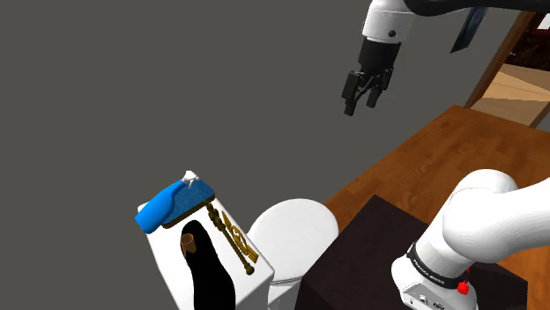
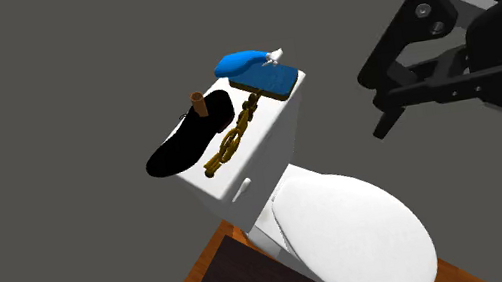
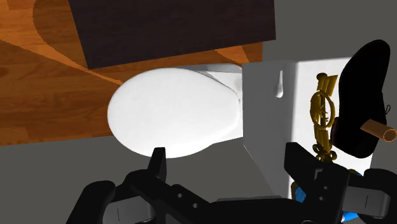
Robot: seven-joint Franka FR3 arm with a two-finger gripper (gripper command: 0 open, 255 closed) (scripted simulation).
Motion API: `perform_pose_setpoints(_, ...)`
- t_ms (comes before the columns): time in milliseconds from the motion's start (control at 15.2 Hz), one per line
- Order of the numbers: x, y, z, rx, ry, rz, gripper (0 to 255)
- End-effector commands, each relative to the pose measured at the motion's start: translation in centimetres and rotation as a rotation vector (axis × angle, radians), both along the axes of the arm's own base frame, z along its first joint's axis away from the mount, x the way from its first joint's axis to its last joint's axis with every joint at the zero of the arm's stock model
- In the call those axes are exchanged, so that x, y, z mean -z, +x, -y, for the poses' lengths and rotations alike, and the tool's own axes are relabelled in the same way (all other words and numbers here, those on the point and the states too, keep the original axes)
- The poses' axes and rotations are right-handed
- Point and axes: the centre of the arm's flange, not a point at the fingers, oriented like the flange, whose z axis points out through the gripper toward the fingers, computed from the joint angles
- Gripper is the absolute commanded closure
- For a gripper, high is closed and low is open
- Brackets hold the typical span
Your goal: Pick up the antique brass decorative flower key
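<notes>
I am seeing the gripper (image 1: 363, 92) hanging high over the toilet, well up from the tank (image 1: 169, 264) and off to the bowl side of it. Its fingers are standing wide apart with nothing between them, plain in the wrist view (image 3: 228, 160) and again close to the second exterior camera (image 2: 375, 105). Going outward, the white seat lid (image 3: 172, 111) is lying just in front of the tank. On the tank's top the key (image 1: 234, 236) is lying flat, running along the top near the tank's front edge. One end is reaching to the blue thing (image 1: 176, 202) at one end of the tank. A black shape (image 1: 207, 264) with a brown stub (image 1: 188, 239) is crowding the key's far side, toward the tank's back. I am judging the key as stiff, thin and fairly light, with golden openwork loops that are probably slick against smooth fingers. It is also likely to skid on the hard tank top if nudged. I am planning to take it across its narrow width, about midway along the tank's top, with the fingers straddling it. The finger toward the tank's back is getting very little room beside the black shape, so I am expecting a careful, square descent.
</notes>
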Motion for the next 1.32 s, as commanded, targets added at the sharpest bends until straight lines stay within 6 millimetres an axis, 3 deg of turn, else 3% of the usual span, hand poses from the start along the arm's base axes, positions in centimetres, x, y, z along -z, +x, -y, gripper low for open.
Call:
perform_pose_setpoints(0,0.0,0.0,0.0,0.0,0.0,0.0,0)
perform_pose_setpoints(1254,17.1,7.7,-16.3,0.1,0.0,0.07,0)
